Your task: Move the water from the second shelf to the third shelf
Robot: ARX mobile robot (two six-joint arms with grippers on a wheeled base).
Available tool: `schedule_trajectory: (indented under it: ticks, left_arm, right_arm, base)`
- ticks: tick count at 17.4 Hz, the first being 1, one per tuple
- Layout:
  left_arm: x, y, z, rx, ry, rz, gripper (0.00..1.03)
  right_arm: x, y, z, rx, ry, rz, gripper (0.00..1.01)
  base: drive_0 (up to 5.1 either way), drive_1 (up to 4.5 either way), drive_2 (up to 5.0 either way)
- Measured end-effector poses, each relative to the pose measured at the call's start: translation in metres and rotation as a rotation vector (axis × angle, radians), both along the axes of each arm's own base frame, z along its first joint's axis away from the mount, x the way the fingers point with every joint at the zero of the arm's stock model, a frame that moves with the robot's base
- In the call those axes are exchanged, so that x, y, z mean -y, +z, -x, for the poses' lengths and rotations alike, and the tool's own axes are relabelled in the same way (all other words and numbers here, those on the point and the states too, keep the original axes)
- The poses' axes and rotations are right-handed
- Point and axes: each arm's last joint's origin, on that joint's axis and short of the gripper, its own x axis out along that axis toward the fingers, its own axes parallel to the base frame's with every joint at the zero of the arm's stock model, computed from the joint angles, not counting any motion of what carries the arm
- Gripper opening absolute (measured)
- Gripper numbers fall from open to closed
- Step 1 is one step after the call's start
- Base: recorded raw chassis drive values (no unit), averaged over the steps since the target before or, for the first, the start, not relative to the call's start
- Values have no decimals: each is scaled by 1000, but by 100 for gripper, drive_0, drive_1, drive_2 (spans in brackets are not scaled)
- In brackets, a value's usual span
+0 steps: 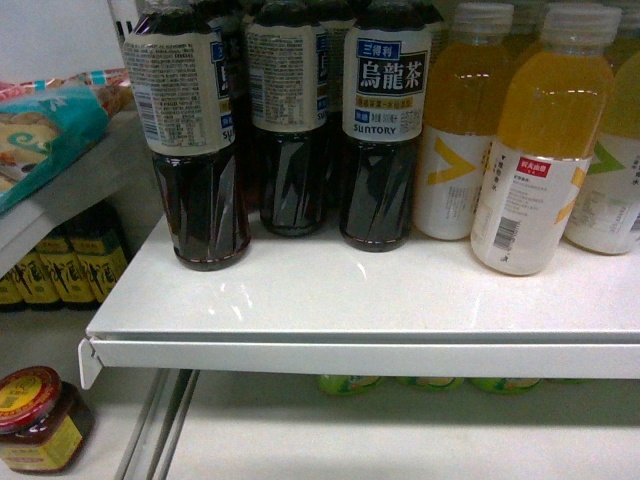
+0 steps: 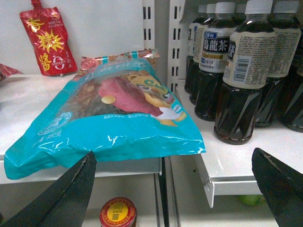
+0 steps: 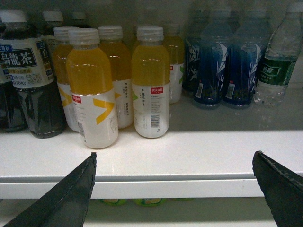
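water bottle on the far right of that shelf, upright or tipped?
Upright. In the right wrist view the water bottle stands on the shelf beside the blue bottles, green label level; its cap is cut off.

- White shelf (image 3: 189,151): bare front strip ahead of the bottles.
- Orange juice bottles (image 3: 118,85) and dark tea bottles (image 1: 290,120) stand packed, blocking the rear.
- Blue bottles (image 3: 222,66) crowd just beside the water (image 3: 277,61).

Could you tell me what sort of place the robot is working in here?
Most likely a shop or a mock-up of one: white shelves hold rows of identical tea bottles and juice bottles, with a snack bag alongside.
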Motion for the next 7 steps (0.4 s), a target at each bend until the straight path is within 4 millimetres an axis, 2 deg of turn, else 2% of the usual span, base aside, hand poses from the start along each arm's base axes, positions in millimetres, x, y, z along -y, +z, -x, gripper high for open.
schedule_trajectory:
  ticks: [7]
  left_arm:
    - [0,0,0,0,0,0,98]
  right_arm:
    - [0,0,0,0,0,0,98]
  base:
    - [0,0,0]
